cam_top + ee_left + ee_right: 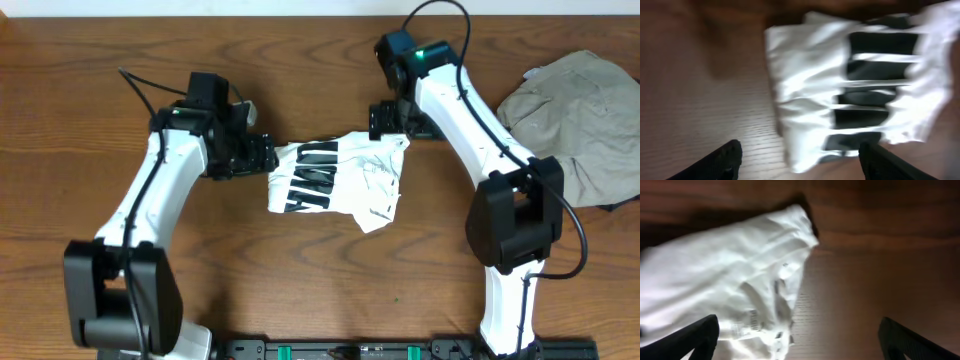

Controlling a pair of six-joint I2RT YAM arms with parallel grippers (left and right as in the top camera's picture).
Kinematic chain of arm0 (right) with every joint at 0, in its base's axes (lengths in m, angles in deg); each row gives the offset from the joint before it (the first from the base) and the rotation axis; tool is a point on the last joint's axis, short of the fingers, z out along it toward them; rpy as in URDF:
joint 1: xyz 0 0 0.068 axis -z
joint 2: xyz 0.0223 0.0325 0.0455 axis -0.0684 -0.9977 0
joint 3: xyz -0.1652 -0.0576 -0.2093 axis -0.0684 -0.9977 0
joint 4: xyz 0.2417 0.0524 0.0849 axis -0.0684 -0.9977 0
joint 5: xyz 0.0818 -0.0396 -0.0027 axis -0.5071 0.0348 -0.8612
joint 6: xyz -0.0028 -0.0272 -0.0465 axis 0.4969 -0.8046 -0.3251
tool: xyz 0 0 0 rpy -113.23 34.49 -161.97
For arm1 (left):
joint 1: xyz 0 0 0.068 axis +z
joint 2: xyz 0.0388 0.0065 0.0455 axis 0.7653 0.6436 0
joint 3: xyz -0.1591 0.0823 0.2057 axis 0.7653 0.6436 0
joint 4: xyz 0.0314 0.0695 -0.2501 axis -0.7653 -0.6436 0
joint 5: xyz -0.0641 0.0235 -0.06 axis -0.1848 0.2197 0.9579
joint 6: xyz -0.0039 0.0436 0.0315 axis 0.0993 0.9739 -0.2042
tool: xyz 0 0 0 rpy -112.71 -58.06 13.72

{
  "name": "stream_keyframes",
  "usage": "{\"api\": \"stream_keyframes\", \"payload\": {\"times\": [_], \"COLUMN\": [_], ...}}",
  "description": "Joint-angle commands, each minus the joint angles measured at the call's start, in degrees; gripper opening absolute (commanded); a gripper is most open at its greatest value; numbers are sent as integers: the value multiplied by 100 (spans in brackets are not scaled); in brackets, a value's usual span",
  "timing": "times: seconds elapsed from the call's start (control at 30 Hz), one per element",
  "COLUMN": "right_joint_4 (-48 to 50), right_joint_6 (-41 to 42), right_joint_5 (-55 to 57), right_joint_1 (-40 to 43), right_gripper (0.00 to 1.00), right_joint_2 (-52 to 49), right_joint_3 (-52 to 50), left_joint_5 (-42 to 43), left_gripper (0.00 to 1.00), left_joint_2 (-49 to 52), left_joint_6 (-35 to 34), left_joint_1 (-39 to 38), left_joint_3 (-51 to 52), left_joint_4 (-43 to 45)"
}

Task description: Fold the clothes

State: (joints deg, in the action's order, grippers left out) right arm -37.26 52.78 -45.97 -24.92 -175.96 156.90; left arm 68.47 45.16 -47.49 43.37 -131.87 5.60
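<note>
A white T-shirt (335,180) with black print lies partly folded in the middle of the table. It also shows in the left wrist view (850,85) and in the right wrist view (730,285). My left gripper (262,155) is open and empty just left of the shirt's upper left edge; its fingers (800,160) straddle the shirt's near edge. My right gripper (385,118) is open and empty just above the shirt's upper right corner, its fingers (800,340) wide apart over the shirt edge and bare table.
A crumpled beige garment (580,125) lies at the right edge of the wooden table (80,130). A black rail (360,350) runs along the front edge.
</note>
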Motion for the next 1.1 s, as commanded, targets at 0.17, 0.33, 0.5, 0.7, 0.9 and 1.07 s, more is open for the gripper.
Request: {"api": "stream_keyframes", "payload": {"times": [0.17,0.33,0.5,0.7,0.9,1.07], "right_joint_4": [122,129,170,168,105,83], "right_joint_6": [-647,-647,-649,-844,-1056,-1121], "right_joint_5": [-1987,-2218,-2542,-3095,-3169,-3132], "right_joint_1": [129,236,577,1093,1143,1062], "right_gripper": [99,99,99,99,99,99], "right_joint_2": [-4,-4,-4,-4,-4,-4], "right_joint_3": [146,146,146,136,133,129], "left_joint_5": [601,603,730,837,885,848], "left_gripper": [77,76,47,20,19,19], "left_joint_2": [79,393,647,879,1392,1805], "left_joint_6": [66,-79,-79,-76,-79,-74], "left_joint_1": [-616,-927,-1029,-1029,-1029,-1008], "left_joint_3": [-125,-125,-122,-118,-118,-118], "left_joint_4": [424,608,796,1104,1235,1447]}}
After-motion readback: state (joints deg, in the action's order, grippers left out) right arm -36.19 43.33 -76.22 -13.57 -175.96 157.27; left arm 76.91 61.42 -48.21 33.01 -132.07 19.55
